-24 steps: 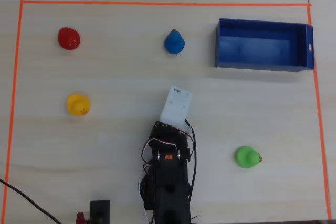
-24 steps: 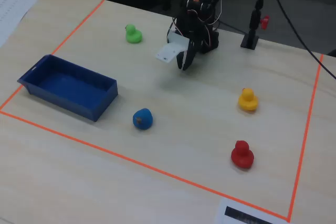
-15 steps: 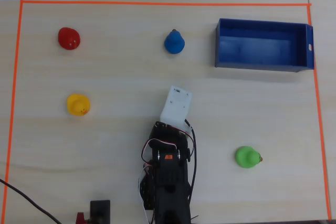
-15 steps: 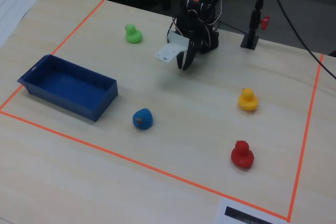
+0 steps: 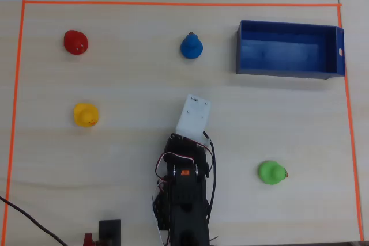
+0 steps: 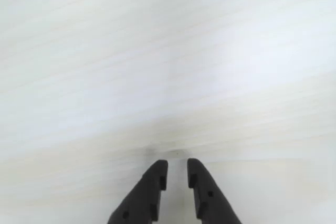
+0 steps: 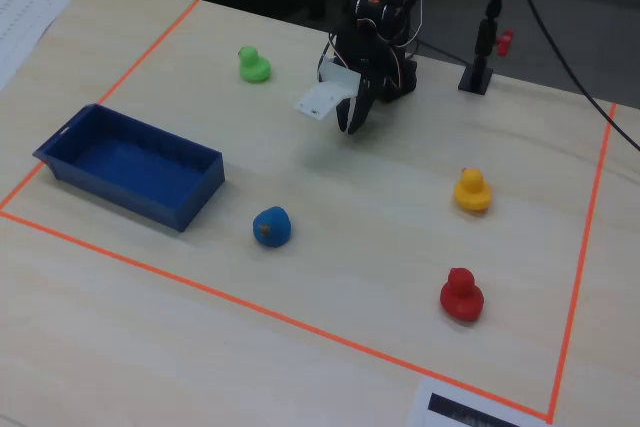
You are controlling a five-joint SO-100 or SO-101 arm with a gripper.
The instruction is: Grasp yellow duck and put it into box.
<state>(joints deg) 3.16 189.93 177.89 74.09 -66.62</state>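
The yellow duck [image 5: 86, 114] stands on the pale wooden table at the left in the overhead view and at the right in the fixed view [image 7: 472, 190]. The dark-blue box [image 5: 285, 74] sits empty at the upper right in the overhead view and at the left in the fixed view [image 7: 120, 192]. My gripper [image 7: 350, 125] hangs low over the table's middle, well apart from duck and box. In the wrist view the gripper [image 6: 177, 163] has its dark jaws almost together with nothing between them, over bare table. In the overhead view a white wrist mount [image 5: 194, 114] hides the fingers.
A red duck [image 5: 75, 42], a blue duck [image 5: 191, 46] and a green duck [image 5: 271, 172] stand apart on the table. Orange tape [image 5: 17, 84] frames the work area. A black stand [image 7: 480, 67] with cables is beside the arm's base.
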